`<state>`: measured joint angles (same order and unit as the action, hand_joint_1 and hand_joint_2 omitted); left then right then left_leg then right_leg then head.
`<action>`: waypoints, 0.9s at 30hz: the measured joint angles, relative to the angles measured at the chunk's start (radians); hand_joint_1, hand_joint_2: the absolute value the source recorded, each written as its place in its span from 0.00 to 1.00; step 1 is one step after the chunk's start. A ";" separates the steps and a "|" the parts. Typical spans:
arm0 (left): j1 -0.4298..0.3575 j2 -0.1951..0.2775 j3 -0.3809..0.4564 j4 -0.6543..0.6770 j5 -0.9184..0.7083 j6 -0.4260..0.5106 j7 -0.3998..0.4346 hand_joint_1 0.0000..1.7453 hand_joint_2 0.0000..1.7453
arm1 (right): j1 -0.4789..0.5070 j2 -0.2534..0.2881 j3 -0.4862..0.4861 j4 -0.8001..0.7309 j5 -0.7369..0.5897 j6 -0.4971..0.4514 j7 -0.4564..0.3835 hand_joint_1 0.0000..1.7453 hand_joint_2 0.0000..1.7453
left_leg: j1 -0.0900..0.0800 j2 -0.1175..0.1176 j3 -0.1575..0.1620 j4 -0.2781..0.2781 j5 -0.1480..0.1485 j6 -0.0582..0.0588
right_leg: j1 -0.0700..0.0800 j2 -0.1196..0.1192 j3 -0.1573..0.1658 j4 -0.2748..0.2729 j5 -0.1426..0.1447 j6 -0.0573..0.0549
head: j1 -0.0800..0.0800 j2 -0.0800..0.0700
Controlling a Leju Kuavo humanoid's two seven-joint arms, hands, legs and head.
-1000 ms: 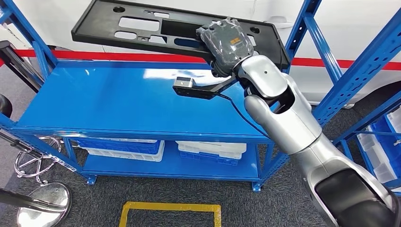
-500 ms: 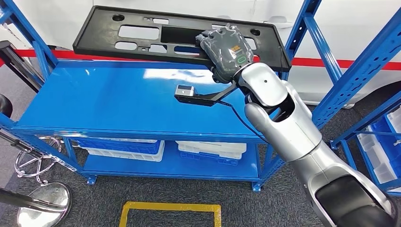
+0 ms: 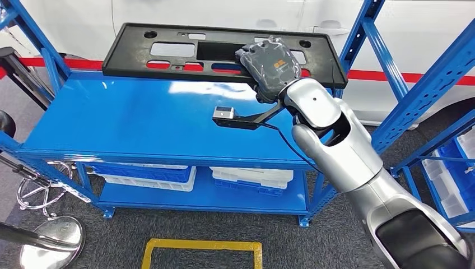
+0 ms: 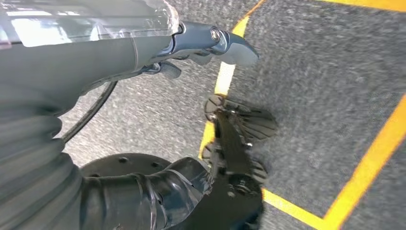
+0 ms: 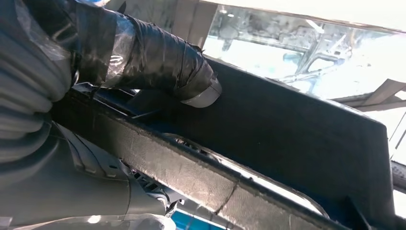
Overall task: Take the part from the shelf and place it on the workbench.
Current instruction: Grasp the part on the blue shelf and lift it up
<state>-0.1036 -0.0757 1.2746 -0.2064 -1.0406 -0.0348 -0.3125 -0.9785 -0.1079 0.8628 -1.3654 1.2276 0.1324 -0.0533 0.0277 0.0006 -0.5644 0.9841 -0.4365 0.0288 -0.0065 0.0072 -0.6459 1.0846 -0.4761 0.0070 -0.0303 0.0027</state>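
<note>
The part (image 3: pixel 126 56) is a long flat black plastic panel with several cut-outs. It hangs roughly level over the back edge of the blue shelf top (image 3: pixel 140 117). My right hand (image 3: pixel 271 64) grips it at its near edge, right of its middle. In the right wrist view a taped finger (image 5: pixel 158 62) lies over the panel's dark face (image 5: pixel 297 143), with the hand's grey body under the panel's edge. My left hand (image 4: pixel 95 52) hangs beside me above the carpet, its thumb (image 4: pixel 230 45) stretched out and nothing in it.
Blue shelf uprights (image 3: pixel 425 84) rise close on the right of my arm, and another stands at the left (image 3: pixel 33 39). White and blue bins (image 3: pixel 252 179) sit on the lower shelf. A chrome stool base (image 3: pixel 53 238) and yellow floor tape (image 3: pixel 201 246) lie below.
The panel has shifted a little to the right and swung from a slanted to a more level pose, carried by my right hand. The shelf has stayed put.
</note>
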 joint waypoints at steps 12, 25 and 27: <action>-0.001 0.004 0.001 -0.004 0.005 -0.006 -0.008 0.00 1.00 | 0.007 -0.015 0.031 0.039 -0.033 -0.005 -0.011 1.00 1.00 | 0.017 -0.006 -0.040 0.041 0.002 -0.056 | -0.036 -0.001 0.035 -0.016 0.007 0.023 | -0.001 0.000; -0.006 0.006 0.000 -0.005 -0.011 0.019 -0.007 0.00 1.00 | 0.006 -0.010 0.049 0.049 -0.050 -0.007 -0.009 1.00 1.00 | -0.018 -0.005 0.048 0.067 -0.091 -0.009 | 0.009 -0.008 -0.039 -0.022 0.081 -0.033 | -0.002 0.000; -0.006 0.006 0.000 -0.005 -0.014 0.017 -0.010 0.00 1.00 | 0.006 -0.009 0.049 0.049 -0.052 -0.008 -0.008 1.00 1.00 | -0.023 -0.006 0.052 0.043 -0.086 -0.010 | 0.007 -0.008 -0.042 -0.026 0.097 -0.022 | -0.002 0.000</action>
<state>-0.1097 -0.0695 1.2750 -0.2113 -1.0541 -0.0176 -0.3221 -0.9727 -0.1169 0.9120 -1.3166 1.1759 0.1246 -0.0617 0.0042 -0.0055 -0.5120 1.0275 -0.5225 0.0190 0.0003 -0.0012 -0.6875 1.0582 -0.3794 -0.0153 -0.0320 0.0027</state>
